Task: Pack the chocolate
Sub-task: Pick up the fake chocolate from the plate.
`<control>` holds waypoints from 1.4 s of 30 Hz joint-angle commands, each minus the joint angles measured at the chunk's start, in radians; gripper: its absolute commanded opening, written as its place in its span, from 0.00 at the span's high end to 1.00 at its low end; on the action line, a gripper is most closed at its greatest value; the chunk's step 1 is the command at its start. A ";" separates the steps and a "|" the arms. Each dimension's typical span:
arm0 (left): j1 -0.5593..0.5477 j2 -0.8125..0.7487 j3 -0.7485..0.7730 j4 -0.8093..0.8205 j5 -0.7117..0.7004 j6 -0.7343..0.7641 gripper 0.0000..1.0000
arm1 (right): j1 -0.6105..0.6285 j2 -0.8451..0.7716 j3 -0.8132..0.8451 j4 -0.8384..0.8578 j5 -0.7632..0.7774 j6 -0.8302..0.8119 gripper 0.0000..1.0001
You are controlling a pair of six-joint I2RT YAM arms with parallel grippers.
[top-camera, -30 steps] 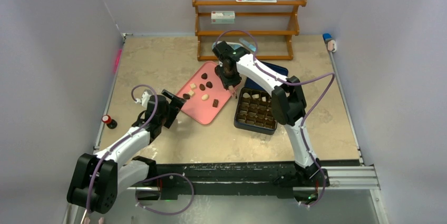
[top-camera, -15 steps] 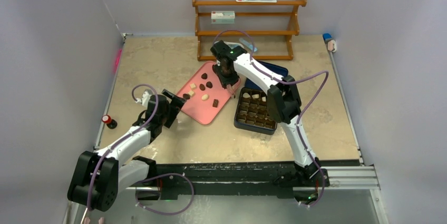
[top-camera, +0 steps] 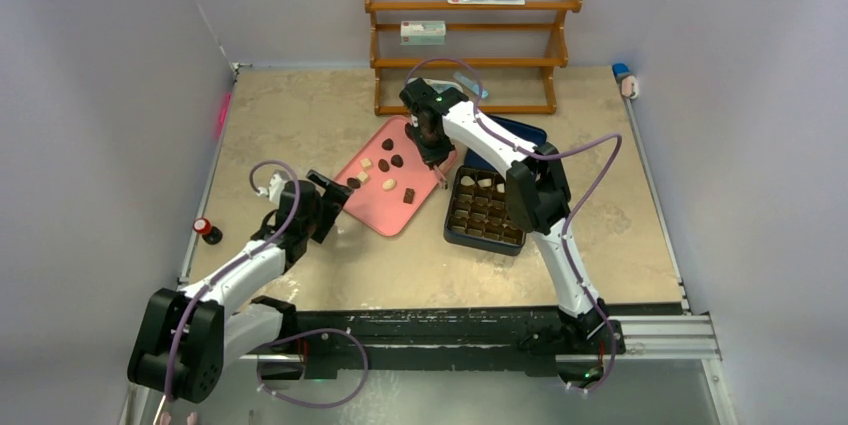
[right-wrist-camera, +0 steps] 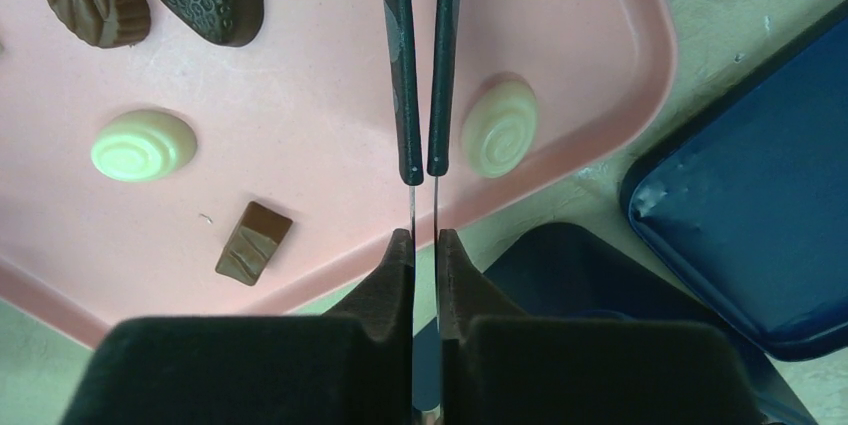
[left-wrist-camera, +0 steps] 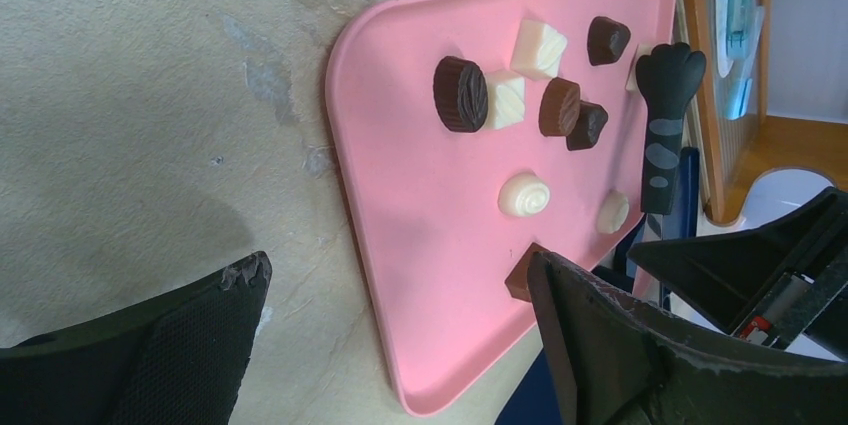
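Observation:
Several small chocolates, dark brown and cream-white, lie on the pink tray (top-camera: 385,207). My right gripper (top-camera: 432,150) is shut on thin tongs (right-wrist-camera: 420,65) with dark tips, held over the tray's far right part. The tong tips sit just left of a cream swirl chocolate (right-wrist-camera: 499,126), and I cannot tell if they touch it. A brown rectangular piece (right-wrist-camera: 253,242) and another cream piece (right-wrist-camera: 143,144) lie nearby. The dark gridded box (top-camera: 487,213) holds a few pieces in its far row. My left gripper (top-camera: 335,195) is open and empty at the tray's near left edge (left-wrist-camera: 350,195).
A blue lid (top-camera: 512,135) lies behind the box. A wooden shelf rack (top-camera: 470,40) stands at the back with small packets. A small red-capped item (top-camera: 207,230) sits at the table's left edge. The tongs' paw-shaped tip (left-wrist-camera: 668,75) shows in the left wrist view.
My right gripper with the tongs has shifted slightly toward the far left over the tray. The left arm has not moved.

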 commanded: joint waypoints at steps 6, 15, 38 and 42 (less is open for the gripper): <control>0.009 -0.043 -0.013 0.014 0.005 -0.016 0.00 | -0.006 -0.061 -0.031 -0.001 0.011 0.000 1.00; 0.008 -0.059 -0.012 0.002 0.004 -0.018 0.00 | 0.000 -0.109 -0.059 0.031 -0.001 0.000 1.00; 0.009 -0.047 0.012 0.000 0.007 -0.006 0.00 | 0.035 -0.210 -0.081 0.027 0.016 -0.002 1.00; 0.009 -0.042 0.011 0.004 0.012 -0.007 0.00 | 0.044 -0.263 -0.125 0.025 0.036 -0.001 1.00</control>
